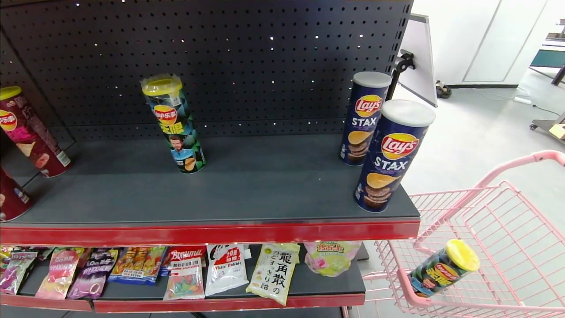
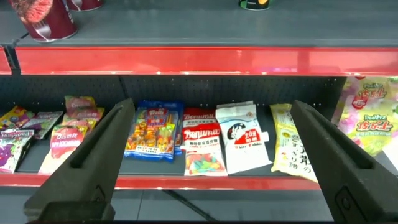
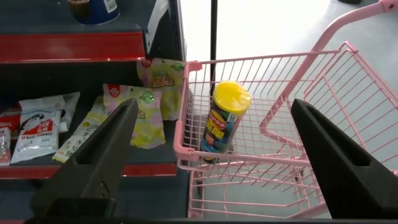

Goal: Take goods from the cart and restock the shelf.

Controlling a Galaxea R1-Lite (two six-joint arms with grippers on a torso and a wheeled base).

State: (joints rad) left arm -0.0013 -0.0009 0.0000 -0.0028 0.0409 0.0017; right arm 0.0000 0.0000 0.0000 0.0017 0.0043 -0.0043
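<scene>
Tube of chips (image 1: 443, 267) with the yellow lid is found down at 4 o'clock in the head view, leaned into a corner of the pink cart (image 1: 545, 155), lid tipped toward 2 o'clock. Right gripper (image 3: 214, 104) is pointed at it, not touching, jaws spread wide with nothing in them. Left gripper (image 2: 212, 104) is likewise wide and empty, faced at the lower snack shelf (image 2: 186, 182). Handling-wise, a light, stiff cardboard cylinder is expected, probably crushable if squeezed hard, and the glossy wrap looks slick. Mid-body is best pinched; the plastic lid should be left alone, since it could pop off. A matching tube (image 1: 173, 123) is stood at 10 o'clock on the upper shelf (image 1: 265, 176).
</scene>
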